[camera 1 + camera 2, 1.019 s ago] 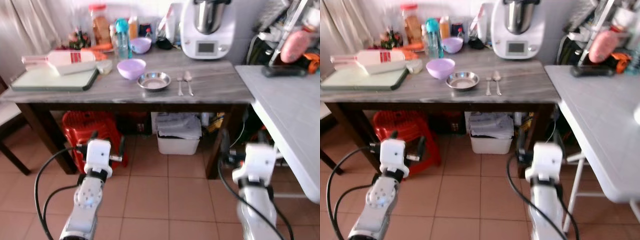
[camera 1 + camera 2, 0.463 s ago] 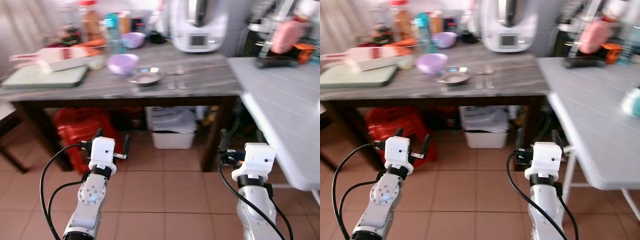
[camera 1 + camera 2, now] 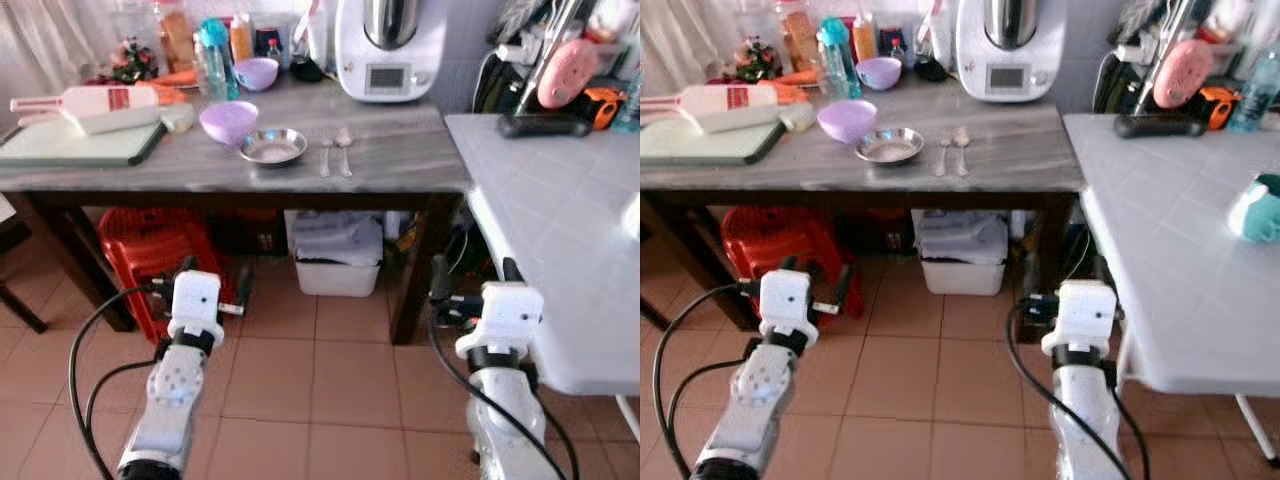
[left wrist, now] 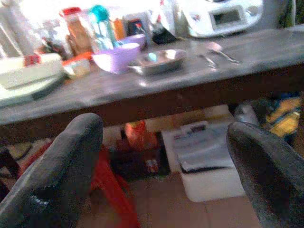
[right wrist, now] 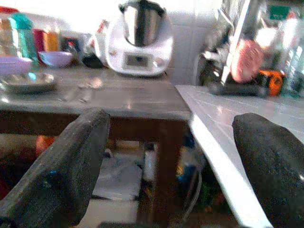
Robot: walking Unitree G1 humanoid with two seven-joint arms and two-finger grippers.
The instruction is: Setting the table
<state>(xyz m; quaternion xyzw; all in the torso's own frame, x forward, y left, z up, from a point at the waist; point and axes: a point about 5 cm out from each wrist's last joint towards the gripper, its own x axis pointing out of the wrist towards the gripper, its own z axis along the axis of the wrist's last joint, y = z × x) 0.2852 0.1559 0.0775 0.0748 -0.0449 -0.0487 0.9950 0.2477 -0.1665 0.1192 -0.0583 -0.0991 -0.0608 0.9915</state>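
Tableware waits on the desk (image 3: pixel 400 170) — steel dish (image 3: pixel 273 147), spoons (image 3: pixel 343 140). I carry left pincer (image 4: pixel 166 156) and right pincer (image 5: pixel 175 161) low, fingers apart, empty, ready to reach.

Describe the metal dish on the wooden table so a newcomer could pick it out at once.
Start at the big white kitchen machine at the back of the grey-topped wooden table. In front of it and toward the robot's left, near the table's front edge, sits the metal dish. It lies between a lilac bowl and two spoons; it alone is shallow, silver and shiny.
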